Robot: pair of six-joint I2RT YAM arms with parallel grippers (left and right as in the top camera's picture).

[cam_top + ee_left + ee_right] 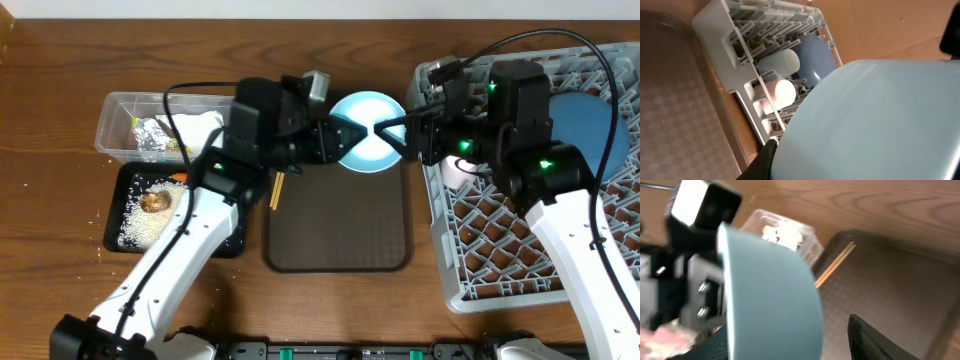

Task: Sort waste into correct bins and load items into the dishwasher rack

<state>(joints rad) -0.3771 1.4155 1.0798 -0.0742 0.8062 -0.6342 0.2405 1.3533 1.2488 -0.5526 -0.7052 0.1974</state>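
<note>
- Currently: brown wood table (60,250); grey rack (500,270) at right.
- Light blue bowl (372,150) above tray (340,230), rim clamped by left gripper (345,140).
- Jaws of right gripper (384,128) apart, straddling opposite rim.

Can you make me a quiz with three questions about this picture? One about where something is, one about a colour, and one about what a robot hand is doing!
1. Where is most of the white rice?
A) in a red bucket
B) in the black tray
C) on a chair

2. What colour is the bowl?
A) red
B) yellow
C) light blue

3. What is the left gripper doing?
A) pinching the bowl's rim
B) lying open and empty
C) holding a spoon

Answers:
1 B, because the white rice lies spread over the black tray's floor.
2 C, because the bowl looks light blue in every view.
3 A, because the left gripper is shut on the bowl's left edge.
</note>
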